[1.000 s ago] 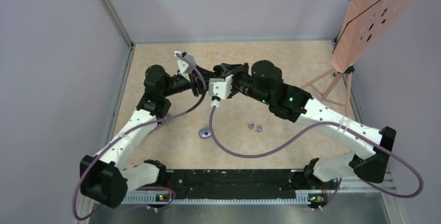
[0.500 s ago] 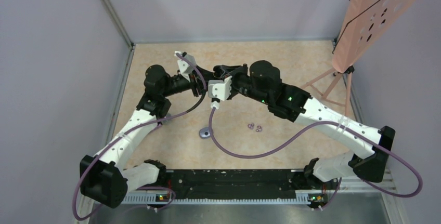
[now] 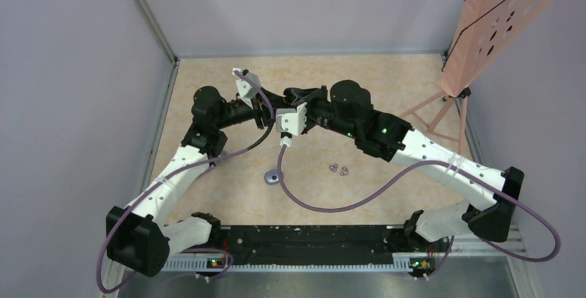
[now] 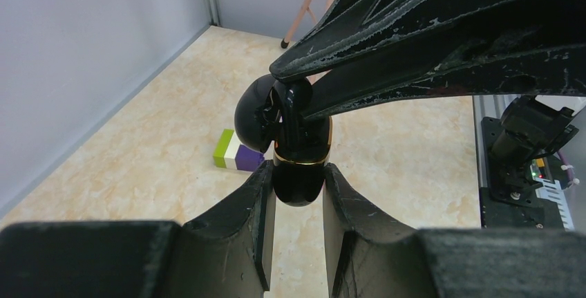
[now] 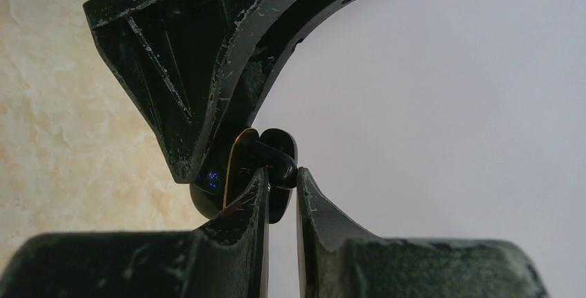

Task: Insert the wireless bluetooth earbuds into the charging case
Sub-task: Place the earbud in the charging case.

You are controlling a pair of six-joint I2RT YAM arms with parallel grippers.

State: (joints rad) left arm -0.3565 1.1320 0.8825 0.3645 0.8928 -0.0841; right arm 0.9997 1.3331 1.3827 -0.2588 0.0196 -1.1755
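My left gripper point(image 4: 297, 170) is shut on the body of the black charging case point(image 4: 298, 182), which has a gold rim and its lid point(image 4: 254, 110) swung open to the left. My right gripper point(image 5: 282, 172) is shut on a black earbud point(image 5: 280, 151), held right against the case's open mouth point(image 5: 236, 163). In the top view the two grippers meet above the middle of the table, left gripper point(image 3: 266, 108) facing right gripper point(image 3: 297, 96). Small purple ring-like earbuds point(image 3: 338, 169) lie together on the table, nearer than the grippers and to their right.
A green, white and purple block point(image 4: 235, 154) lies on the table beyond the case. A small grey object point(image 3: 273, 177) sits beside the right arm's cable. A pink perforated board on a stand point(image 3: 484, 28) is at the back right. Walls enclose the table.
The right arm has edged slightly left, toward the left gripper and the case. The left arm and the things on the table have stayed put.
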